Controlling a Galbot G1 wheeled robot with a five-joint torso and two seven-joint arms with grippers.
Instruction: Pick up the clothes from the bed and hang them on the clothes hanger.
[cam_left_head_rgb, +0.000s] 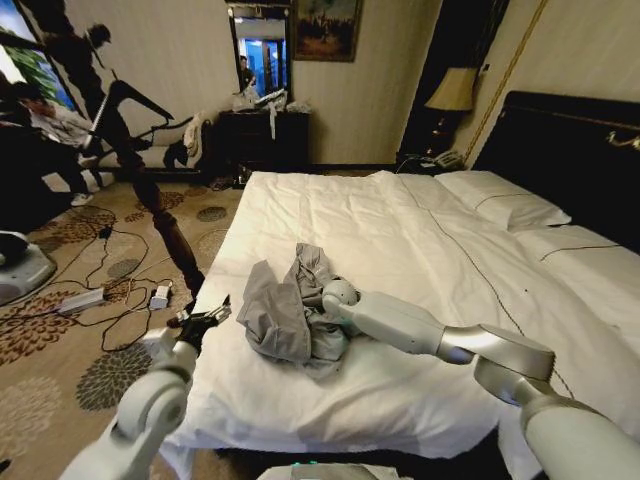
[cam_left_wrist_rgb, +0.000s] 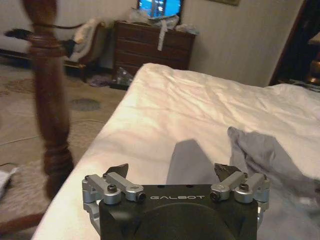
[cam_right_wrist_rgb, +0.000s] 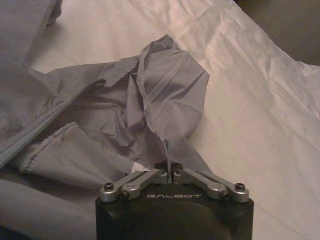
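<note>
The clothes (cam_left_head_rgb: 285, 310), a light grey thin garment, lie crumpled on the white duvet of the bed (cam_left_head_rgb: 400, 240) near its foot. My right gripper (cam_left_head_rgb: 322, 318) reaches in from the right and is buried in the heap. In the right wrist view the right gripper (cam_right_wrist_rgb: 168, 171) is shut on a raised fold of the clothes (cam_right_wrist_rgb: 165, 90). My left gripper (cam_left_head_rgb: 205, 322) hovers open at the bed's left edge, a short way from the garment. In the left wrist view the left gripper (cam_left_wrist_rgb: 172, 172) holds nothing, and the clothes (cam_left_wrist_rgb: 260, 150) lie ahead of it. The clothes hanger hangs on the dark wooden post at the left.
A dark turned wooden post (cam_left_head_rgb: 165, 225) stands on the carpet just left of the bed, close to my left arm. Cables and a power strip (cam_left_head_rgb: 85, 298) lie on the floor. A dark dresser (cam_left_head_rgb: 262, 135) stands at the far wall, and pillows (cam_left_head_rgb: 500, 198) lean against the dark headboard (cam_left_head_rgb: 570, 140).
</note>
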